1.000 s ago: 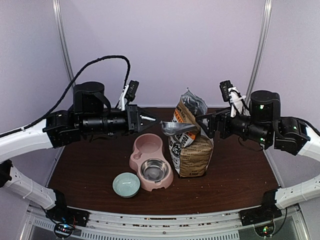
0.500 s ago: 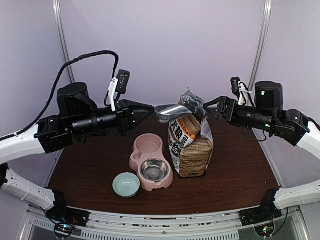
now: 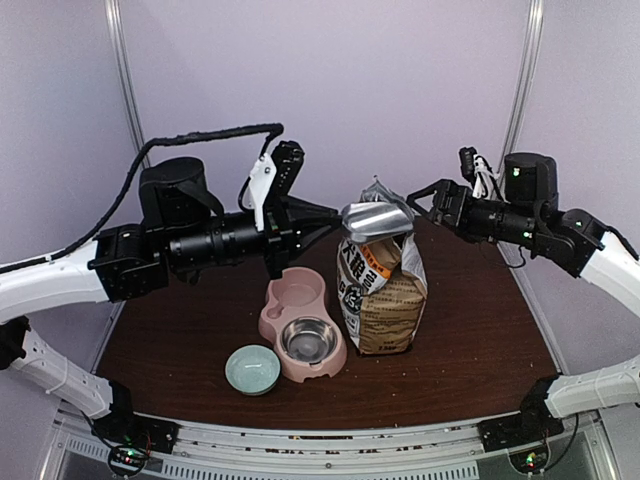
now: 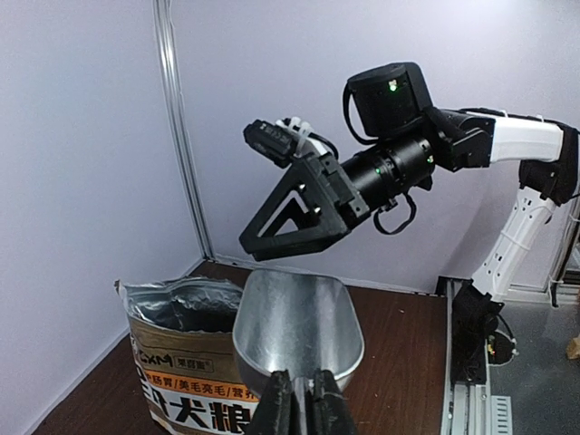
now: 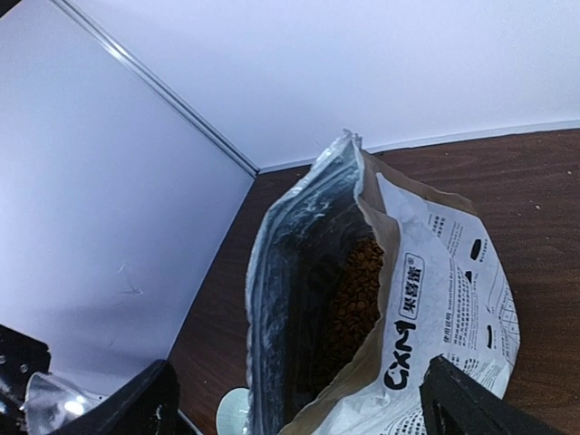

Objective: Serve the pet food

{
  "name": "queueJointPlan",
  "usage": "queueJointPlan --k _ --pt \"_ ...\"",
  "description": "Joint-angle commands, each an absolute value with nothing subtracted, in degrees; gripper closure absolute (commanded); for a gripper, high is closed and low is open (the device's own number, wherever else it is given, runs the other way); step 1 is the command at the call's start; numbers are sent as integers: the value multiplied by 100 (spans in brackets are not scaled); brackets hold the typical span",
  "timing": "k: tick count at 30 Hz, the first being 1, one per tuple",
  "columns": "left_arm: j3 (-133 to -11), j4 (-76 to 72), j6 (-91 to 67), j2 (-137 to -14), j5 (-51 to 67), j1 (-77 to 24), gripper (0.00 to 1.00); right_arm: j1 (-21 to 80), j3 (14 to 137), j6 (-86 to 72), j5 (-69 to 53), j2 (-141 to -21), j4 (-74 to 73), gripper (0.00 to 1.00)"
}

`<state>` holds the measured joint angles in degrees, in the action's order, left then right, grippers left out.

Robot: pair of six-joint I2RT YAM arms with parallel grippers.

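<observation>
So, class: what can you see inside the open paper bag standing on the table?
Reddish-brown kibble lies inside the bag, seen past its silver lining. How deep the kibble goes is hidden by the bag's walls.

Black motor housings and white shells are being shown on the left arm (image 3: 150,250) and right arm (image 3: 540,225); a braided cable (image 3: 210,131) is being carried upper left.

The bag (image 3: 385,300) is set centre-right, the double bowl (image 3: 272,318) just left of it. Pet food (image 5: 358,290) is contained inside the bag.
</observation>
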<state>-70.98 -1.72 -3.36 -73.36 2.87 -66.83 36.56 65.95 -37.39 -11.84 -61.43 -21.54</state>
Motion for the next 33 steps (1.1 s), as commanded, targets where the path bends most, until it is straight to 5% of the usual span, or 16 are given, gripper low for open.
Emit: queueJointPlan --k 1,8,18,31,33 --pt "-7197 -503 3 -7310 111 -6688 100 3403 6398 -3900 -2729 -5771 -1426 9" --pt "-7033 -798 -97 -7251 315 -6688 100 3382 6418 -4023 -4243 -5751 -1309 22" --pt "-7109 -733 -116 -7348 636 -6688 100 3419 6567 -4051 -4741 -6055 -1391 47" --pt "-7141 -631 -99 -7414 813 -6688 100 3419 6420 -4246 -5058 -6296 -1471 100" --pt "-7219 -461 -194 -7459 655 -6682 100 3422 6261 -4479 -5103 -6228 -1123 100"
